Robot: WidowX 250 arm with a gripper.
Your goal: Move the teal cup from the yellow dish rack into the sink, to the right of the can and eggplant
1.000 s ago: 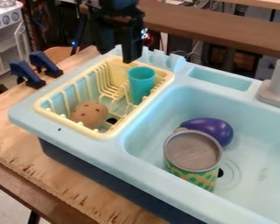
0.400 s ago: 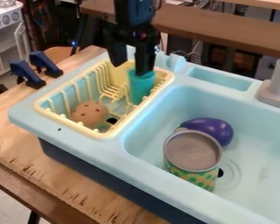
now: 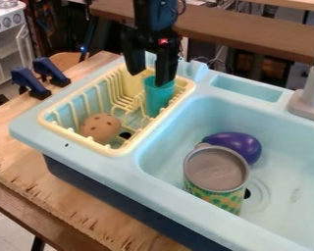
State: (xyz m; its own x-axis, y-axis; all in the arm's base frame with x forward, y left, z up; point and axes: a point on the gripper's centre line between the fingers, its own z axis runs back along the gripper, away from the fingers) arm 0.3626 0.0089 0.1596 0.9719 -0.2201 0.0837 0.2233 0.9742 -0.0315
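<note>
Pale-blue sink (image 3: pixel 130 169) sits below the open end effector (image 3: pixel 147 79), which partly hides a teal cup (image 3: pixel 159 102).

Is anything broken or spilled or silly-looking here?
Yes! The near edge of the wooden board looks rough and splintered. The brown spotty ball seems a bit silly, sitting with a cup in a dish rack. I see no spills.

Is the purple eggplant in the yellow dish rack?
No, the purple eggplant lies in the sink basin, beside the can.
</note>
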